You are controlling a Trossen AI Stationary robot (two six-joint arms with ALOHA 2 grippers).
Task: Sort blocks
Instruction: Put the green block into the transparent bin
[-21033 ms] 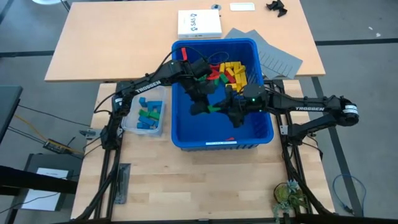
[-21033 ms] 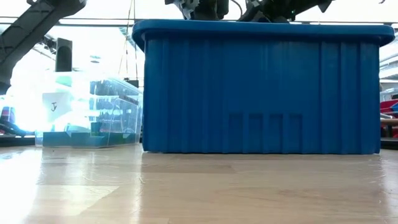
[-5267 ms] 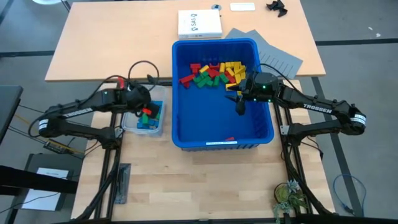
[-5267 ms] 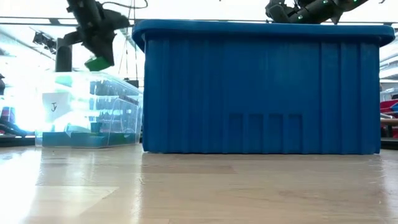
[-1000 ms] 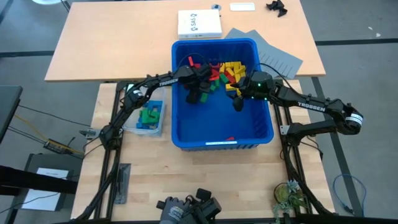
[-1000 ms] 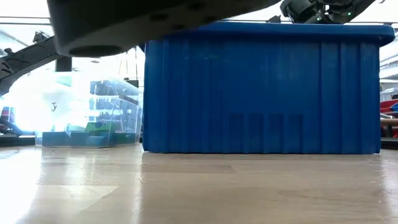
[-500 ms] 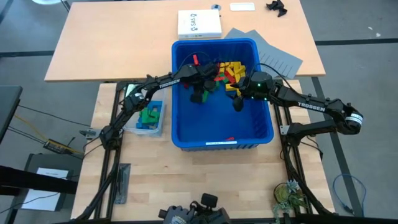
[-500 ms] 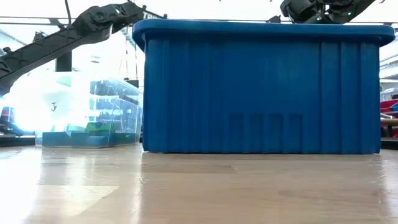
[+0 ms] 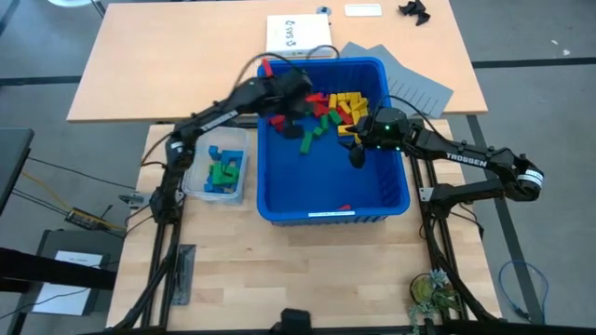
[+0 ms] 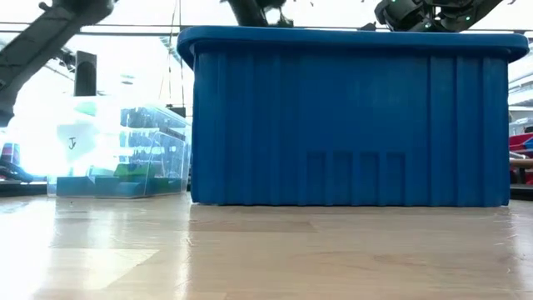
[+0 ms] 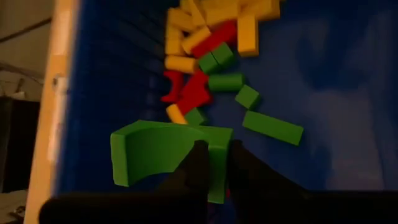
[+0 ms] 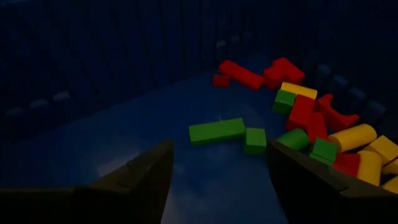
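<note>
Two left fingers (image 11: 198,163) are pinching a green arch block (image 11: 163,151) above the blue bin (image 9: 331,200); looking light, rigid, slick, best held across flat faces. Right fingers (image 12: 217,180) are hanging spread, empty, over remaining blocks (image 9: 340,107).

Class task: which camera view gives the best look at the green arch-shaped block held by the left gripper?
The left wrist view: the green arch block fills the foreground, pinched in the shut left gripper. The high view hides it under the blurred arm; the low view shows only the blue bin's wall; the right wrist view misses it.
</note>
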